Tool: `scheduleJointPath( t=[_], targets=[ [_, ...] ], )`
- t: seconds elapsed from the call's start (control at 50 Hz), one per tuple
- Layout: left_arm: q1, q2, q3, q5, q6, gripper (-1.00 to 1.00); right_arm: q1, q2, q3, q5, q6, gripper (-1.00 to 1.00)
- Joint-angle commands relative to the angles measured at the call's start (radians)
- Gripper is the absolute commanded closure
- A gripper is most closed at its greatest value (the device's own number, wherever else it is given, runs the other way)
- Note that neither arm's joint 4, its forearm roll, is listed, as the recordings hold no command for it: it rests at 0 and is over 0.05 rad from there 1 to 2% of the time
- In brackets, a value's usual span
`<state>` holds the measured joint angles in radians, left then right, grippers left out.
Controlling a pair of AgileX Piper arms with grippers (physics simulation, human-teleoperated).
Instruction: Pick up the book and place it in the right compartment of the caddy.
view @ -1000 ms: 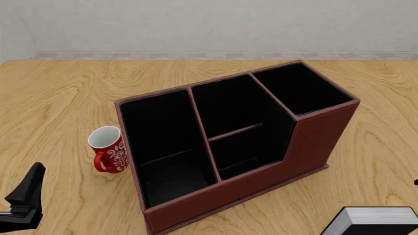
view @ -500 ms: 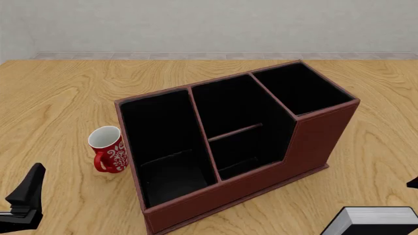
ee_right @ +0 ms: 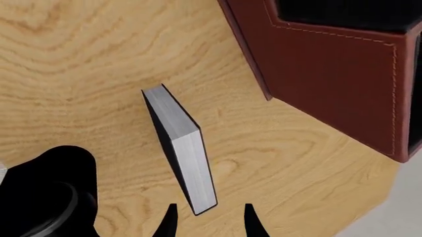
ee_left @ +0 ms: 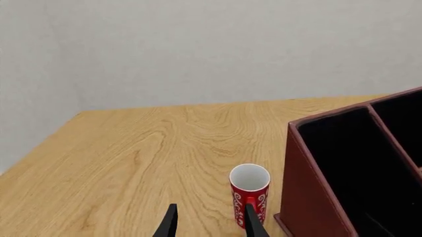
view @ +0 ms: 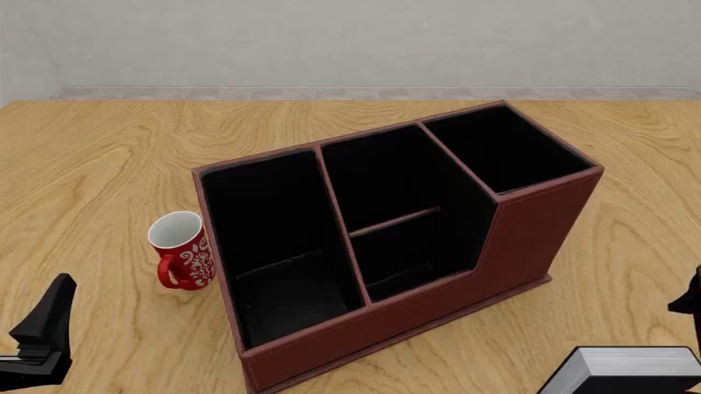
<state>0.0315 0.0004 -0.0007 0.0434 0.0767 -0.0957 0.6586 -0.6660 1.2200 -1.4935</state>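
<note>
Left wrist view: the left gripper (ee_left: 209,222) has its fingers parted and empty, near a mug (ee_left: 250,194) beside the caddy (ee_left: 316,187).

Front view: the book (view: 629,371) stands on the counter (view: 98,164) in front of the caddy; the right compartment (view: 504,148) is empty.

Right wrist view: the right gripper (ee_right: 208,222) hangs with fingers apart, empty, over the book's end. This looks like the approach; next, it should descend and clamp the book.

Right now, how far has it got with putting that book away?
Barely started. Nothing is placed: the right compartment of the caddy is empty. The book stands on the table, ungripped, with the open right pincer poised just short of it. Gripping, lifting and dropping it in all remain.
</note>
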Motion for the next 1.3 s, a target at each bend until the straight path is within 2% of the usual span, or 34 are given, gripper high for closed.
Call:
scheduleJointPath(
  t=[0.02, 0.14, 0.2, 0.44, 0.76, 0.84, 0.86, 1.08, 1.18, 1.24, 1.26, 1.28, 1.3],
  targets=[
    [0.005, 0.0, 0.0, 0.002, 0.002, -1.0, 0.048, 0.023, -0.007, 0.0, 0.052, -1.0],
    [0.006, 0.0, 0.0, 0.004, 0.003, -1.0, 0.086, 0.04, -0.012, 0.0, 0.096, -1.0],
    [0.008, 0.0, 0.0, 0.003, 0.002, -1.0, 0.082, 0.035, -0.003, 0.0, 0.088, -1.0],
    [0.009, 0.0, 0.0, 0.006, 0.002, -1.0, 0.121, 0.058, -0.001, -0.008, 0.139, -1.0],
    [0.013, 0.0, 0.0, 0.008, 0.003, -1.0, 0.166, 0.153, 0.057, -0.147, 0.219, -1.0],
    [0.016, 0.0, 0.0, 0.008, 0.003, -1.0, 0.161, 0.158, 0.067, -0.16, 0.216, -1.0],
    [0.019, 0.0, 0.0, 0.008, 0.004, -1.0, 0.176, 0.168, 0.066, -0.165, 0.233, -1.0],
    [0.017, 0.0, 0.0, 0.01, 0.005, -1.0, 0.217, 0.199, 0.094, -0.211, 0.278, -1.0],
    [0.017, 0.0, 0.0, 0.011, 0.005, -1.0, 0.242, 0.219, 0.091, -0.214, 0.323, -1.0],
    [0.018, 0.0, 0.0, 0.01, 0.003, -1.0, 0.24, 0.217, 0.091, -0.21, 0.322, -1.0],
    [0.018, 0.0, 0.0, 0.01, 0.004, -1.0, 0.249, 0.219, 0.086, -0.206, 0.332, 1.0],
    [0.018, 0.0, 0.0, 0.01, 0.005, -1.0, 0.251, 0.22, 0.081, -0.205, 0.335, 1.0],
    [0.018, 0.0, 0.0, 0.009, 0.003, -1.0, 0.272, 0.232, 0.073, -0.195, 0.364, 1.0]
  ],
)
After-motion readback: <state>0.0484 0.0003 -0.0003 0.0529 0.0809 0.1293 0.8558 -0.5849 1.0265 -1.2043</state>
